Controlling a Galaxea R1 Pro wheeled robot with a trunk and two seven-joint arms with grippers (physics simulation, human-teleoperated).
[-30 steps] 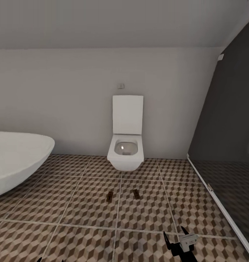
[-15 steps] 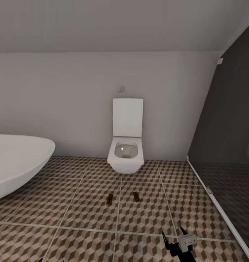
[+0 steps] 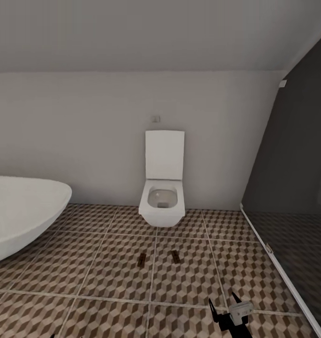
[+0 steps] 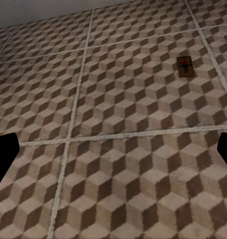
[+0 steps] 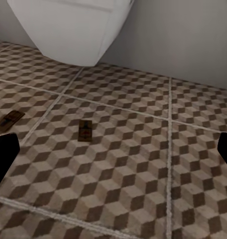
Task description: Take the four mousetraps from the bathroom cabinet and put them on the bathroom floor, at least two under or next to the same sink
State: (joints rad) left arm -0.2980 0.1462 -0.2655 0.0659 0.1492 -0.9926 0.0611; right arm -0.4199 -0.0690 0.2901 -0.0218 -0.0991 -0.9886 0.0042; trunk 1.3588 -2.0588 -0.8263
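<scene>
Two mousetraps (image 3: 141,259) (image 3: 176,257) lie flat and side by side on the cube-patterned bathroom floor (image 3: 109,277), in front of the white toilet. The right wrist view has the same pair, one mousetrap (image 5: 85,131) mid-floor and the other (image 5: 9,119) at the edge. A single mousetrap (image 4: 184,66) lies ahead of my left gripper (image 4: 113,154), which is open over bare tiles. My right gripper (image 3: 224,303) hangs low over the floor, open and holding nothing. The cabinet and the bathroom sink are out of view.
A white wall-hung toilet (image 3: 162,197) with its lid raised stands at the back wall. The oval white bathtub (image 3: 19,216) juts in from the left. A dark glass shower screen (image 3: 292,197) with a pale floor rail closes the right side.
The whole picture has slid down a little, so the head camera has moved. The traps lie where they were, and both grippers stay open.
</scene>
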